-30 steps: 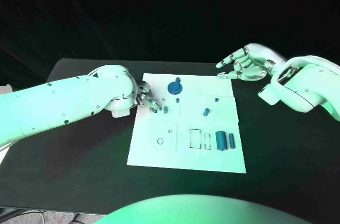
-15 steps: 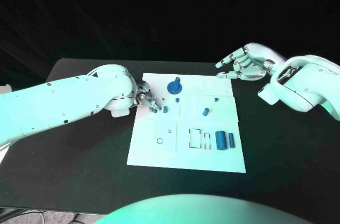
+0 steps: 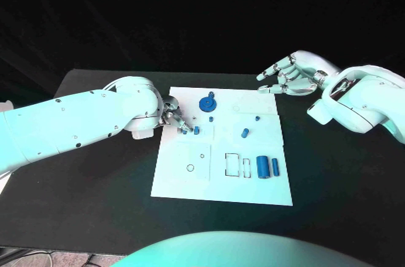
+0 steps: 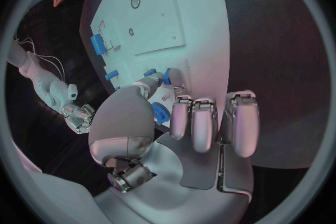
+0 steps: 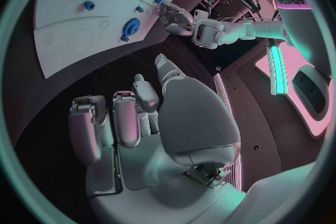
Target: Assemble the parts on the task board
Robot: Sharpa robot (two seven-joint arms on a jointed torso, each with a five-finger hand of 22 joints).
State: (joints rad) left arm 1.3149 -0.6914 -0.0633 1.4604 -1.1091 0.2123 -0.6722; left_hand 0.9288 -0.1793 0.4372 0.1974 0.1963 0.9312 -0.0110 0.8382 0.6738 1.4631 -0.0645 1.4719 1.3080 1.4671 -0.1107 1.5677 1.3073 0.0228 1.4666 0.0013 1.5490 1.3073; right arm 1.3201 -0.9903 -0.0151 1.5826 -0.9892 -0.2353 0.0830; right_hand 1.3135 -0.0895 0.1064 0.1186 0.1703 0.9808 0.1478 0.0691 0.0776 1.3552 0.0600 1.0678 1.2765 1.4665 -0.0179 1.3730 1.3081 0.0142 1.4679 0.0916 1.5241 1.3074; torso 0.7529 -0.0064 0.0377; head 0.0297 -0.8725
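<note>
The white task board (image 3: 221, 185) lies mid-table. My left hand (image 3: 173, 118) is at its left edge. Its thumb and a fingertip (image 4: 176, 75) pinch a small blue part (image 4: 167, 77), which stands on the board (image 4: 157, 11); a second small blue piece (image 3: 184, 131) sits right beside it. A blue gear (image 3: 206, 105) lies near the far edge, a blue peg (image 3: 246, 132) in the middle, and two blue cylinders (image 3: 267, 167) to the right. My right hand (image 3: 288, 76) hovers past the board's far right corner with its fingers curled and nothing in them.
Rectangular slots (image 3: 236, 164) and a round hole (image 3: 191, 167) are cut into the near half of the board. Bare black table (image 3: 93, 197) surrounds the board on all sides. In the right wrist view the board (image 5: 70, 39) and gear (image 5: 130, 27) lie beyond my right hand (image 5: 140, 123).
The left hand's fingertips and the small blue part between them have shifted very slightly. The right hand has stayed where it was.
</note>
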